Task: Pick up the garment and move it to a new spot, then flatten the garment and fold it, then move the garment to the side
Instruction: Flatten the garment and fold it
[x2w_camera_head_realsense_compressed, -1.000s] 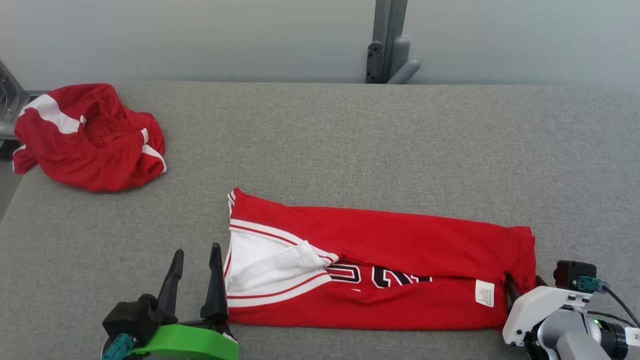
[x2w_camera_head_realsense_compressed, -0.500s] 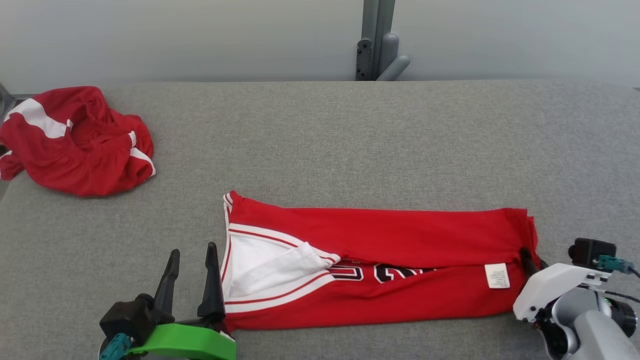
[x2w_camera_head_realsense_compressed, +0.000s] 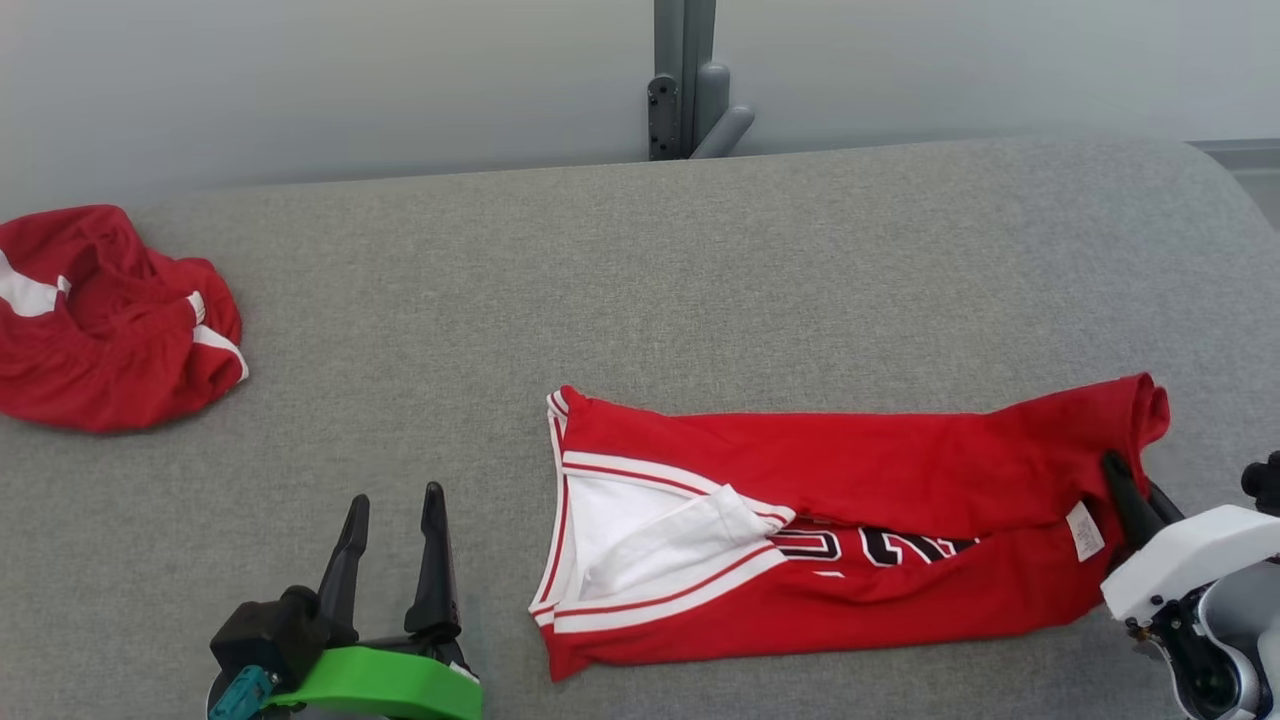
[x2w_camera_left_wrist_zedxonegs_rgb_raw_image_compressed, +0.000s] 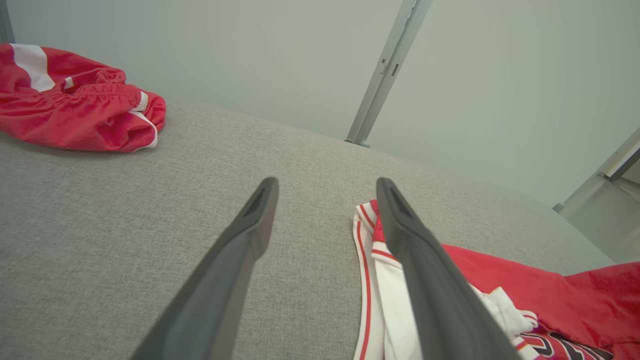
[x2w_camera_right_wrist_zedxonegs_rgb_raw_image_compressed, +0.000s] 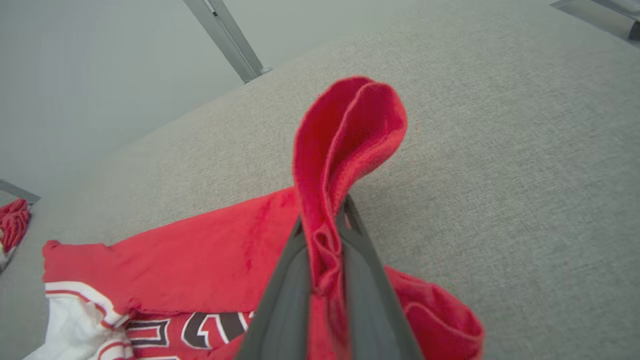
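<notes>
At the far left a crumpled pair of red shorts (x2w_camera_head_realsense_compressed: 110, 320) with white stripes lies well apart from the work. Next along, the left hand (x2w_camera_head_realsense_compressed: 395, 495) hovers at the near edge, fingers spread and holding nothing, with a strip of bare cloth between it and the garment. The red basketball jersey (x2w_camera_head_realsense_compressed: 850, 480), folded lengthwise with its white-trimmed armhole end towards that hand, lies across the near middle. Its long axis runs left to right, and its right end rises off the surface (x2w_camera_head_realsense_compressed: 700, 280). There the right hand (x2w_camera_head_realsense_compressed: 1125, 475) is clamped on a doubled fold of the hem, beside the white label (x2w_camera_head_realsense_compressed: 1085, 530). Any coming drag or fold would probably be led from the right, since that arm has the jersey and the left one only stands near its other end. The surface is grey woven fabric, with a pale wall (x2w_camera_head_realsense_compressed: 300, 80) and a grey metal post (x2w_camera_head_realsense_compressed: 685, 80) behind it.
</notes>
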